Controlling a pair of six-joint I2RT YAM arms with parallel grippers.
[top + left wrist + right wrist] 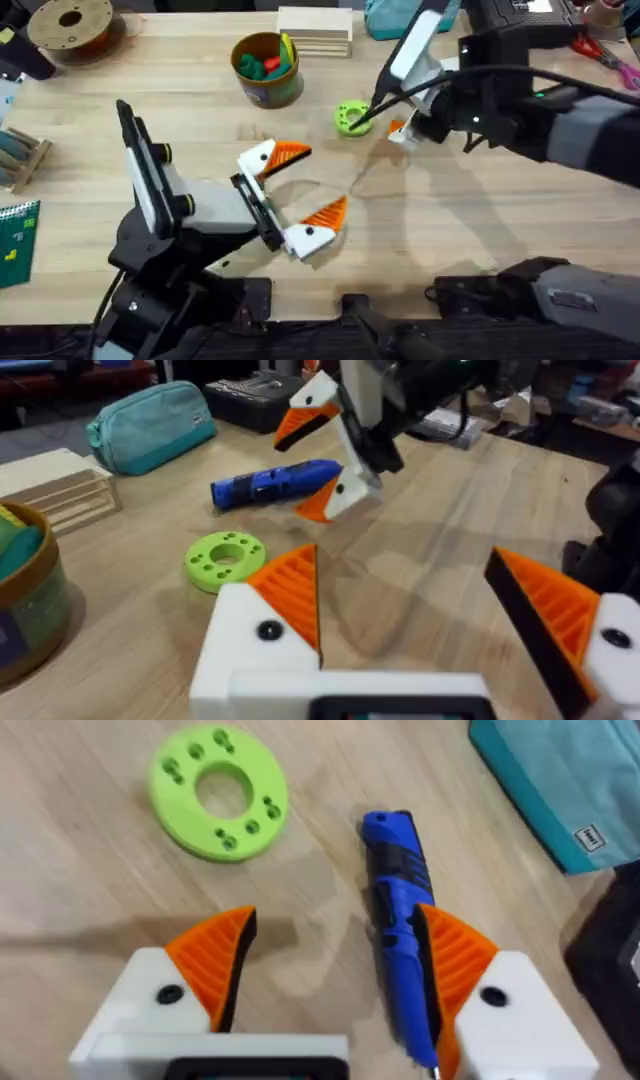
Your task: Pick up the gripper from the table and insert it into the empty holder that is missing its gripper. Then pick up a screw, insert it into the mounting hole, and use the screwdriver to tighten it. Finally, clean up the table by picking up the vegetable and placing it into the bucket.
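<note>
right tool (330,970) apart over screwdriver (400,930) | left tool (300,190) apart, mid-table

Place: robotics lab / workshop bench.
Surface: pale wood table (480,230).
Clues: filament spool (70,25), 3D-printed green disc (350,116), stacked wooden crates (315,30), scissors (605,55), blue electric screwdriver (400,920).
Bkgd: black equipment, cables.

My left gripper (298,196) hangs with its orange-tipped fingers spread wide, well short of the green disc (350,117). My right gripper (330,970), also spread, sits just beside that disc.
</note>
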